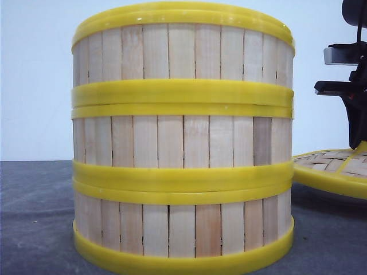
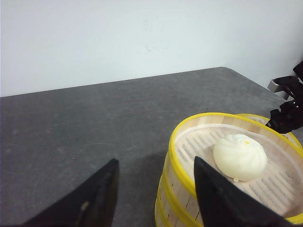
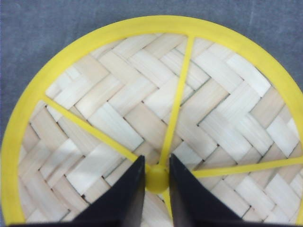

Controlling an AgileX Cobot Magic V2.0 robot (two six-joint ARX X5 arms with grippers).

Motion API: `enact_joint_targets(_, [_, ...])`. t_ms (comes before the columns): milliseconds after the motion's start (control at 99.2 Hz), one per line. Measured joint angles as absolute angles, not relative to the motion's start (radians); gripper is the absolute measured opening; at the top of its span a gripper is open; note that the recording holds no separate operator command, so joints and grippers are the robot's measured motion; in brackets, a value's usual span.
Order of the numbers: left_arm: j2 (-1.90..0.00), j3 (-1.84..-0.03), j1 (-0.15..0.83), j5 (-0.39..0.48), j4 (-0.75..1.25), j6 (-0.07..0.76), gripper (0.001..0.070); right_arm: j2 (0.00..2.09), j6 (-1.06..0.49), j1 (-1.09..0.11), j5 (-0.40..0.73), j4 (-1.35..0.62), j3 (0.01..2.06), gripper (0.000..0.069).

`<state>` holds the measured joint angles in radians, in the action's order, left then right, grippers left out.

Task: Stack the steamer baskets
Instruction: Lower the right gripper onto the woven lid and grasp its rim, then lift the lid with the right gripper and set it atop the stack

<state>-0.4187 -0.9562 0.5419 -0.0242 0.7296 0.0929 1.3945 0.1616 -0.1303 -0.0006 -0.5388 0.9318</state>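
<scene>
Three round baskets (image 1: 182,140) of pale wood strips with thick yellow rims sit stacked on the gray desk (image 1: 34,217). A white bun (image 2: 240,157) lies inside. The left claw (image 2: 156,189) gapes wide, holding nothing. The right claw (image 3: 156,189) pinches the woven lid's (image 3: 118,109) yellow knob (image 3: 156,178).

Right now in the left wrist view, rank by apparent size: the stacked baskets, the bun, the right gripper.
1. Steamer baskets, largest, though cut off by the frame edge.
2. Bun in the top basket.
3. Right gripper, smallest, but farther away and partly cropped, so uncertain.
</scene>
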Motion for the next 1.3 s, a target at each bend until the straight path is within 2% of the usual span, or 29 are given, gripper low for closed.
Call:
enact_joint_targets(424, [-0.419, -0.956, 0.542, -0.024, 0.73, 0.093, 0.0298, 1.367, 0.153, -0.131, 0.001, -0.619, 0.966, 0.0058])
enact_joint_targets(908, [-0.419, -0.956, 0.542, -0.024, 0.73, 0.093, 0.0298, 1.267, 0.119, -0.141, -0.022, -0.823, 1.241, 0.0058])
enact_joint_targets(1119, [-0.419, -0.956, 0.542, -0.024, 0.73, 0.093, 0.0298, 1.246, 0.102, -0.192, -0.074, -0.952, 1.44, 0.0058])
enact_joint_targets(1301, [-0.419, -0.956, 0.542, -0.024, 0.73, 0.093, 0.0298, 1.246, 0.101, -0.295, -0.09, -1.002, 1.566, 0.0058])
